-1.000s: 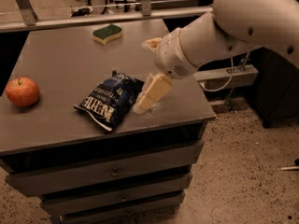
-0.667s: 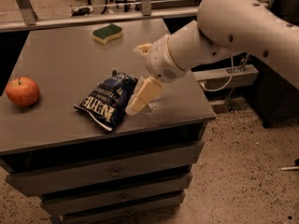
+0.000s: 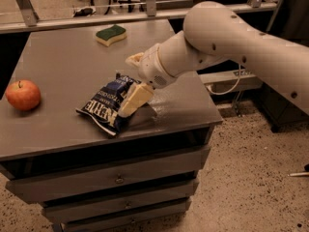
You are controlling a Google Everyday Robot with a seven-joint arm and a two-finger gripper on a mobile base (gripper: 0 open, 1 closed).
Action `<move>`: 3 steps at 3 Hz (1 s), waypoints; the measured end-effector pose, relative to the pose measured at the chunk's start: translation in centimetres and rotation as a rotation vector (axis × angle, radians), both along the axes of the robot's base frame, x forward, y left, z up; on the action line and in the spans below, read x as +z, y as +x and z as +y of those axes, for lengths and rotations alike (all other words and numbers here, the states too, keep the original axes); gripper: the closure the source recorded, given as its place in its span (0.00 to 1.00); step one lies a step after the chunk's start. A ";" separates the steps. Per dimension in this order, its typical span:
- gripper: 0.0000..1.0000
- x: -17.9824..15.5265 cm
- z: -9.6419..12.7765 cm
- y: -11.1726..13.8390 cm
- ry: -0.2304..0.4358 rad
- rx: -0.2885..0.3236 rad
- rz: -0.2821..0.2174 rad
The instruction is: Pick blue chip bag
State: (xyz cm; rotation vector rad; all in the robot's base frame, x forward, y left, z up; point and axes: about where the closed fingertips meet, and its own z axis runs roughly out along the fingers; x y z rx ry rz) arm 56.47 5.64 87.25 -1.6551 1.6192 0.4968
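The blue chip bag (image 3: 105,105), dark navy foil with white lettering, lies flat on the grey cabinet top (image 3: 63,66) near its front edge. My gripper (image 3: 131,80) comes in from the right on a white arm (image 3: 227,37) and is over the bag's right end. It is open. One cream fingertip (image 3: 134,98) lies over the bag's right edge, and the other fingertip (image 3: 135,59) is behind the bag, apart from it. The bag rests on the top and is not lifted.
A red apple (image 3: 22,94) sits at the left of the top. A green and yellow sponge (image 3: 110,35) lies at the back. The cabinet has drawers (image 3: 116,178) below. A metal rail (image 3: 145,14) runs behind the cabinet. Speckled floor is to the right.
My arm has moved left toward the bag. The front finger, which was beside the bag's right edge, now overlaps it. The bag, apple and sponge have not moved.
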 end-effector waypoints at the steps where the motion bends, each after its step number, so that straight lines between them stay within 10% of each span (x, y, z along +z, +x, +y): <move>1: 0.38 -0.6 0.6 0.6 0.002 0.003 0.003; 3: 0.92 2.1 0.4 1.8 0.030 -0.027 -0.011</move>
